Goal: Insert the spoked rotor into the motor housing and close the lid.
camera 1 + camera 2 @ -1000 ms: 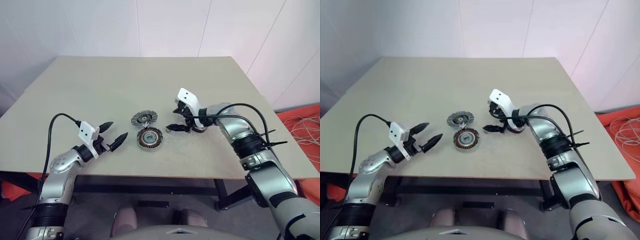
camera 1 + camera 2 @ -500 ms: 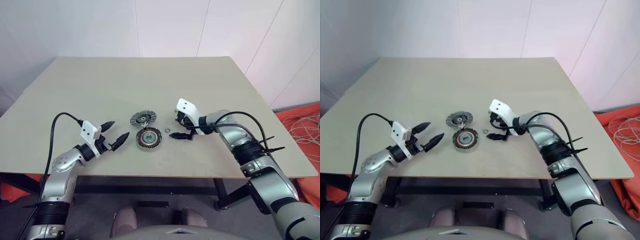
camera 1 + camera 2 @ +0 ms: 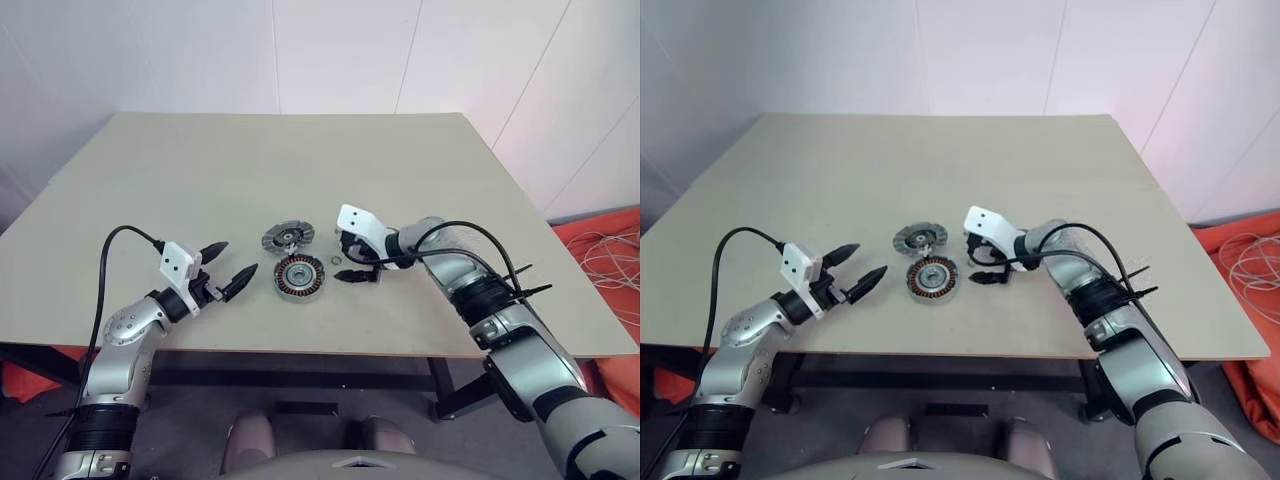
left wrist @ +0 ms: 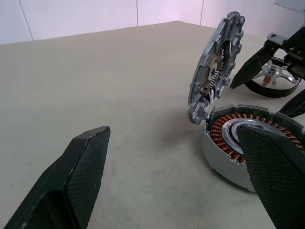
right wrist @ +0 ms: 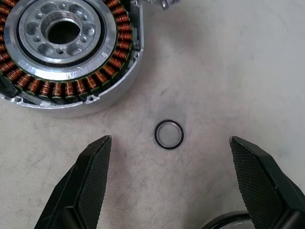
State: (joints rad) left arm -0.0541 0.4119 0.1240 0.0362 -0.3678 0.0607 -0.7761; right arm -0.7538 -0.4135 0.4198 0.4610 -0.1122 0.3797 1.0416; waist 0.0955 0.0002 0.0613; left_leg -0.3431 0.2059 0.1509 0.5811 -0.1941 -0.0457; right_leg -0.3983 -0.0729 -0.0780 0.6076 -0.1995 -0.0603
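The motor housing (image 3: 300, 277), a ring of copper windings around a silver centre, lies on the table (image 3: 200, 170) with its top uncovered. The ribbed silver lid (image 3: 288, 237) stands tilted up at the housing's far edge (image 4: 217, 67). My right gripper (image 3: 346, 265) is open and points down at the table just right of the housing, its fingers either side of a tiny thin ring (image 5: 168, 134). The spoked rotor (image 4: 274, 78) lies flat beyond that gripper; only a bit of its dark rim (image 5: 228, 222) shows in the right wrist view. My left gripper (image 3: 232, 262) hovers open and empty left of the housing.
The table's front edge (image 3: 300, 352) runs close below both grippers. A red mat with a coil of white cable (image 3: 610, 262) lies on the floor to the right. A white wall (image 3: 330, 50) stands behind the table.
My right gripper has dropped lower and shifted left toward the housing, and now sits over the tiny ring. The left gripper, the housing and the lid have not moved.
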